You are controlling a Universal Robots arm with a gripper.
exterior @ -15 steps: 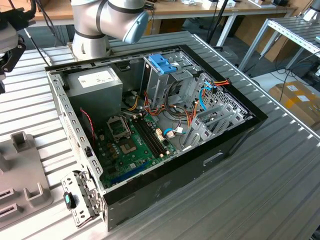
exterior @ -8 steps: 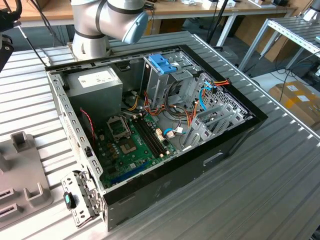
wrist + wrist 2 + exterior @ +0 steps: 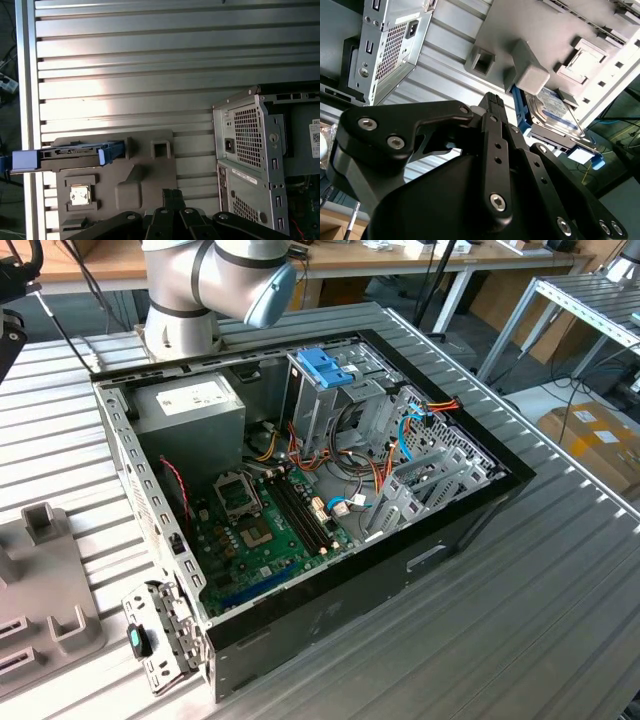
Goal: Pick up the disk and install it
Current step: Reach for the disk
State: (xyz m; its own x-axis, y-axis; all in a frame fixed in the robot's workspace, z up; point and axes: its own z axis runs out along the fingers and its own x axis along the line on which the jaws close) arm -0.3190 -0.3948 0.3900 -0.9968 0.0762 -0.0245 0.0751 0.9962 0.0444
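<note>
Gripper hovers over the grey fixture, near the disk but apart from it. I see nothing in its grasp, and it is fully shut.

Disk stands on edge in a slot on the side of the fixture away from the PC case. The light-blue carrier rail frames it, and the labelled face shows in the second wrist view. In the first wrist view it's edge-on: the long axis runs parallel to the slats of the table, with one blue end reaching the table edge.

Exterior view, case as clock centre: fixture between 8 and 9 o'clock, arm base at 11, drive cage inside toward 12.

My read: the disk lies off to one side of the gripper's line, not under it. The grasp hinges on that sideways offset and on squaring the wrist to the long axis. There's only one arm, so no choice of hand.
</note>
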